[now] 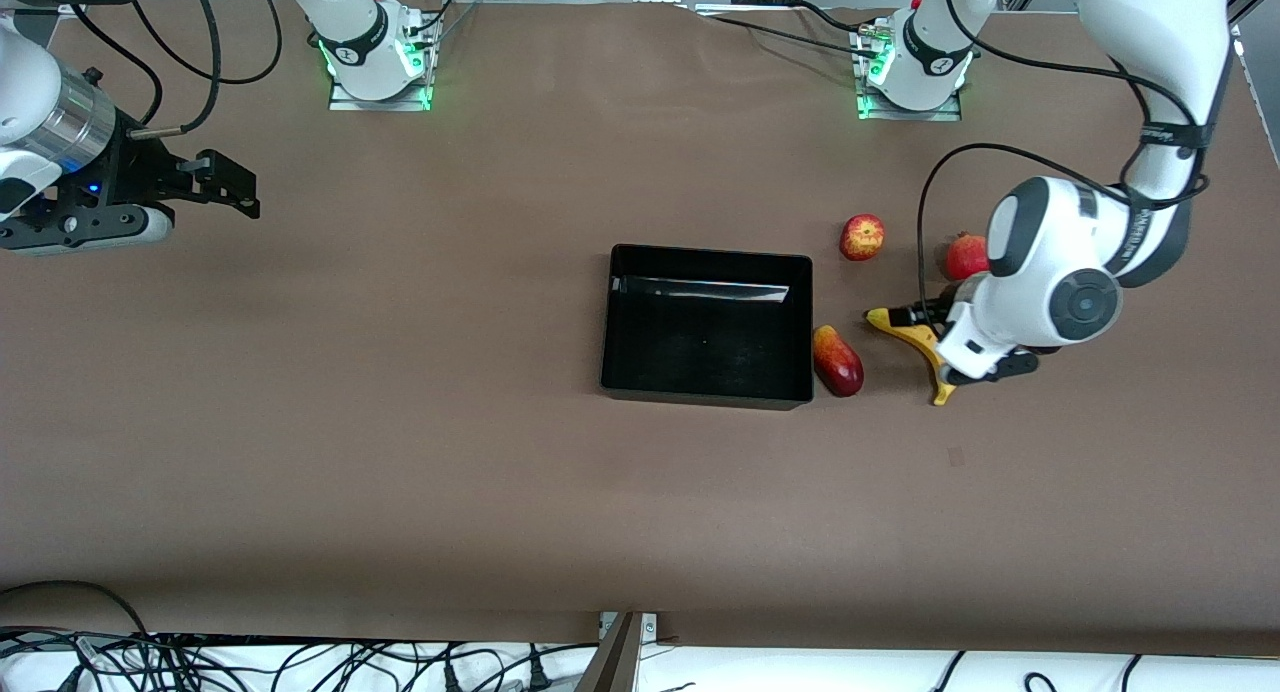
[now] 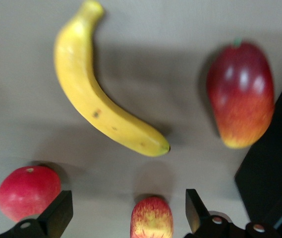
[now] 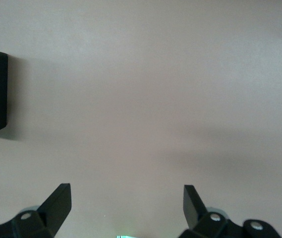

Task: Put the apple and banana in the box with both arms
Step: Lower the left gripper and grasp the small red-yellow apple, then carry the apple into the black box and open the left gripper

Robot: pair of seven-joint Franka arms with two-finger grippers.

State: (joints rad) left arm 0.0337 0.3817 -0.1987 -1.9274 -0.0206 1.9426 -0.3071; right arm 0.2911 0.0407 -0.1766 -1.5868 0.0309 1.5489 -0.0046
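Note:
The black box [image 1: 706, 258] sits mid-table with nothing in it. The apple [image 1: 861, 237], red with yellow streaks, lies toward the left arm's end of the box, farther from the front camera than the banana [image 1: 916, 340]. My left gripper [image 1: 960, 340] hovers over the banana and hides its middle. In the left wrist view the gripper [image 2: 128, 196] is open and holds nothing; the apple [image 2: 151, 219] shows between its fingers and the banana [image 2: 93, 94] lies whole on the table. My right gripper [image 1: 235, 184] waits open above bare table at the right arm's end, and also shows empty in its wrist view [image 3: 127, 196].
A red-yellow mango [image 1: 838, 360] lies against the box's wall, beside the banana. A red pomegranate [image 1: 963, 257] sits beside the apple, partly under the left arm. The left wrist view shows the mango [image 2: 240, 94], the pomegranate [image 2: 28, 191] and the box edge [image 2: 274, 173].

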